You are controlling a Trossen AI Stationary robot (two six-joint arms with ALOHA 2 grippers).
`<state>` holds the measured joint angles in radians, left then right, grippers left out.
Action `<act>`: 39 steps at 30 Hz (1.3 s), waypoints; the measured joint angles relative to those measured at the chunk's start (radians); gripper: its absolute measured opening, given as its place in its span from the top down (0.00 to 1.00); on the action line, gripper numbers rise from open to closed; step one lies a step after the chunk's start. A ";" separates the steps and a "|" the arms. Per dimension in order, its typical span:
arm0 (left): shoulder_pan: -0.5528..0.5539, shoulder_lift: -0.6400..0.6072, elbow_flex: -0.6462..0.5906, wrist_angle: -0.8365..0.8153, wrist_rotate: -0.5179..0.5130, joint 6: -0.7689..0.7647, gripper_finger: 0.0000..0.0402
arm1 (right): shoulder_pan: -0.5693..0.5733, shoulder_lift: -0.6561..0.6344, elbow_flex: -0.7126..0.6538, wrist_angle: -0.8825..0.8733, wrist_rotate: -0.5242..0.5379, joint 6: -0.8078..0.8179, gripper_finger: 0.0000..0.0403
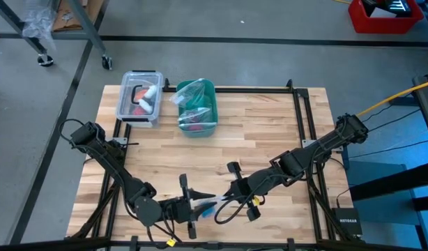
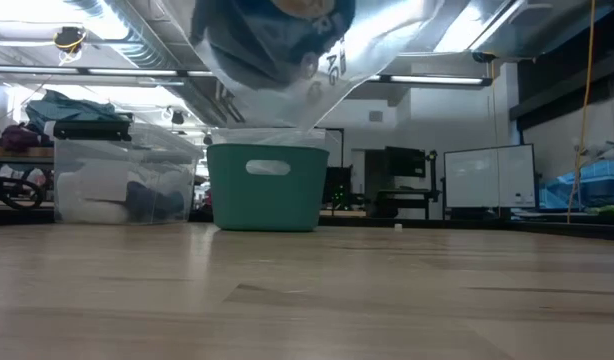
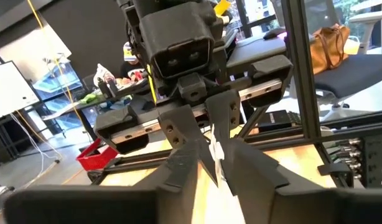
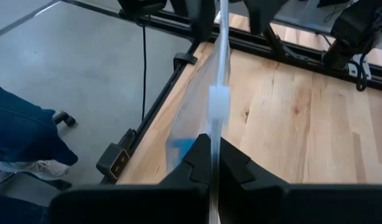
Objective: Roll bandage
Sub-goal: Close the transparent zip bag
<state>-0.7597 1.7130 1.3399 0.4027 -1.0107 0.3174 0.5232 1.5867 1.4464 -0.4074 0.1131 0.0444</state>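
Right gripper (image 4: 214, 163): closed on the edge of a clear plastic bag (image 4: 200, 118).
Left gripper (image 1: 194, 203): met tip to tip by the right one; its opening is narrow.
Bandage (image 4: 181, 148): seen as blue inside the bag, just ahead of the right fingers.
Teal bin (image 1: 198, 108): set well behind both grippers.
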 joint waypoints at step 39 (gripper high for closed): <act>0.033 0.000 0.000 -0.001 0.017 0.113 1.00 | 0.000 0.000 0.000 0.024 0.000 -0.025 0.83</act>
<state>-0.7265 1.7134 1.3403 0.4017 -0.9939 0.4301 0.5228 1.5871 1.4464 -0.3831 0.1131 0.0193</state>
